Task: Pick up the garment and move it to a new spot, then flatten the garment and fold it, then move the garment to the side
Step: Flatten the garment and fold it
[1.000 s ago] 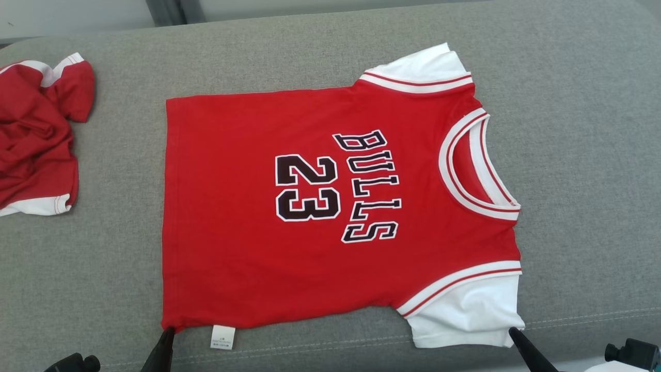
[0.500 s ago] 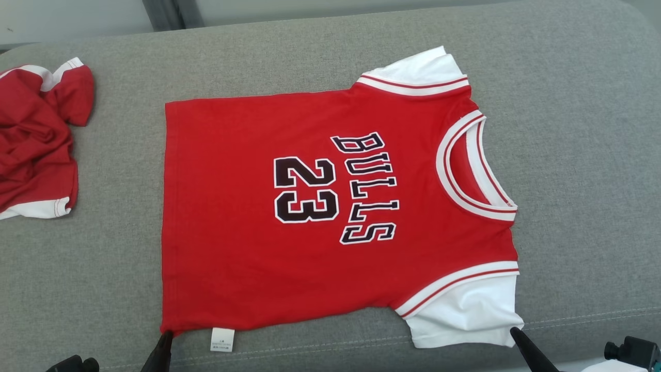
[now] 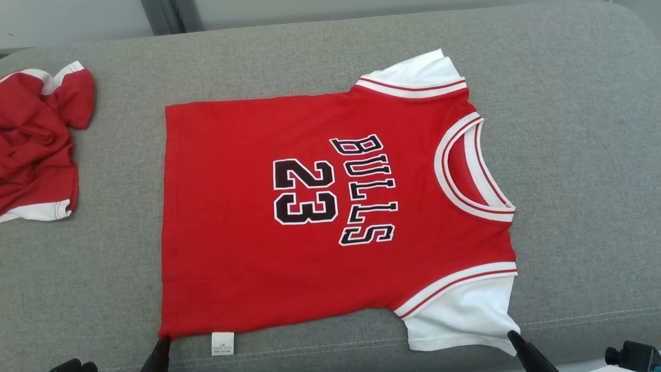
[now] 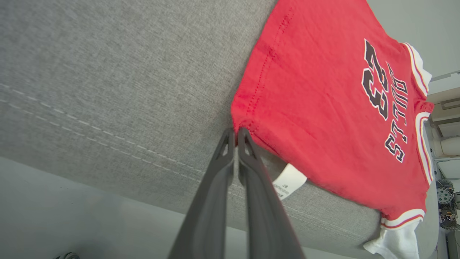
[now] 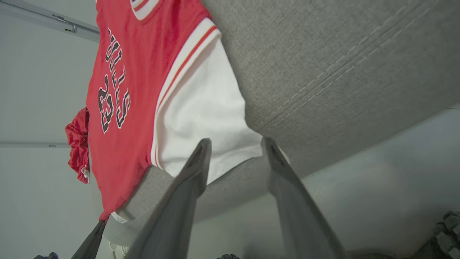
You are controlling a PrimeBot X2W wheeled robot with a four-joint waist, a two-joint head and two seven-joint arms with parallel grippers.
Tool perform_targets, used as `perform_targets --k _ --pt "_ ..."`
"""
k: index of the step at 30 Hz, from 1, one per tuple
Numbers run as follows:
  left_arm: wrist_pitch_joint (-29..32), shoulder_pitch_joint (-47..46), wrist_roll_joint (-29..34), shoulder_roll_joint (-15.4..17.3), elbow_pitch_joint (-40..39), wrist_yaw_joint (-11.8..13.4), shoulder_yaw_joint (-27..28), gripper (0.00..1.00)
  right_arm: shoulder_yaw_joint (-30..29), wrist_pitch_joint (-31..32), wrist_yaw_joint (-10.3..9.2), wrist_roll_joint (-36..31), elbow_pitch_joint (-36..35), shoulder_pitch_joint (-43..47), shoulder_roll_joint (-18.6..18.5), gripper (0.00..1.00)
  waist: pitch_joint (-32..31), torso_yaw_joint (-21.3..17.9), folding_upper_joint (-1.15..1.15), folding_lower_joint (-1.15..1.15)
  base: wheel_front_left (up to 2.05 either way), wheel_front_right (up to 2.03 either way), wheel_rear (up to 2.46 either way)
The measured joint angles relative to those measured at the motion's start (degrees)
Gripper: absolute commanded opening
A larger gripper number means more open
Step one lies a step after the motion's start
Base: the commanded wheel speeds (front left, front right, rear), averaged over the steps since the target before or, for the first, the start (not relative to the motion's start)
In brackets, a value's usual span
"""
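Note:
The garment (image 3: 320, 206), a red "BULLS 23" jersey with white sleeves, lies flat on a grey cushion (image 3: 594, 155), neck to the right. My left gripper (image 3: 161, 345) is at its near left hem corner. In the left wrist view the left gripper (image 4: 235, 133) is shut, its tips pinching the bunched corner of the garment (image 4: 323, 108). My right gripper (image 3: 516, 342) sits at the near white sleeve. In the right wrist view the right gripper (image 5: 236, 141) stands open, fingers either side of the sleeve's (image 5: 201, 115) corner without gripping it.
A second red garment (image 3: 36, 144) lies crumpled at the cushion's far left. The cushion's stitched front edge (image 3: 594, 315) runs just beyond both grippers, with pale floor (image 4: 72, 216) below it. Bare grey cushion surrounds the jersey on the right and far side.
My right gripper has opened and let go of the white sleeve. The left stays shut on the hem corner. The head view has shifted slightly.

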Motion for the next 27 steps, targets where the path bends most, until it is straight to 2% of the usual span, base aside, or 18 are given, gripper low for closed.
perform_targets --k 21,27 --pt "-0.2 2.4 1.0 1.2 2.2 1.9 0.2 1.0 0.1 -3.1 -2.46 -7.9 2.2 0.3 -4.1 1.0 -4.2 -1.5 0.0 0.0 0.0 0.0 0.0" --pt "-3.5 3.9 3.7 2.3 1.9 2.5 1.9 1.0 -2.1 -5.6 -3.18 -15.4 3.2 0.1 -7.4 1.0 -6.2 -1.8 0.0 0.0 0.0 0.0 0.0"
